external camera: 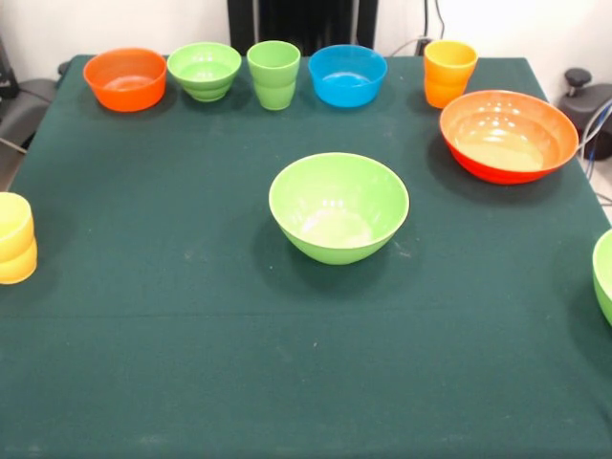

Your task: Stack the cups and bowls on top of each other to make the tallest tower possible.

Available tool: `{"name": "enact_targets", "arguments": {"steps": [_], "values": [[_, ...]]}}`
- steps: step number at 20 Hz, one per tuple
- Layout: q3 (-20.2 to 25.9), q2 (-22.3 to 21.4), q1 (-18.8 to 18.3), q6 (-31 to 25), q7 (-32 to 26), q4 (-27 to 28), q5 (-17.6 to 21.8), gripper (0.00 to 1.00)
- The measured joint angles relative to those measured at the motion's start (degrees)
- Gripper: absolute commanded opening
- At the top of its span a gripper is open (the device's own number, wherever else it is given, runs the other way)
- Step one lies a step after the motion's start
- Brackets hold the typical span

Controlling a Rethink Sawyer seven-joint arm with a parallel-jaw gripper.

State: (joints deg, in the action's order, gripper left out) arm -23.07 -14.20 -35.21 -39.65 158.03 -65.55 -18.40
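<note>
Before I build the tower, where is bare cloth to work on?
Free: the whole near stretch in front of the large green bowl, and between it and the yellow cup. Crowded: the far row, small orange bowl to orange-red bowl.

Three cups stood on the table: a light green cup (273, 74) at twelve o'clock, an orange-yellow cup (448, 72) at one o'clock, and a yellow cup (15, 238) at nine o'clock, cut by the edge. Three small bowls sat along the far side: an orange one (125, 78), a light green one (204, 71) and a blue one (347, 75). Three large bowls showed: a light green bowl (338, 207) at centre, an orange-red bowl (508, 135) at two o'clock, and another light green bowl (603, 274) at three o'clock, only partly visible.
</note>
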Motion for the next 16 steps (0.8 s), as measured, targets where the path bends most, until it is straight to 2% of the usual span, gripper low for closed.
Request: {"name": "enact_targets", "arguments": {"steps": [16], "values": [[1.3, 7.4, 0.2, 0.0, 0.0, 5.1, 0.0, 0.00]]}}
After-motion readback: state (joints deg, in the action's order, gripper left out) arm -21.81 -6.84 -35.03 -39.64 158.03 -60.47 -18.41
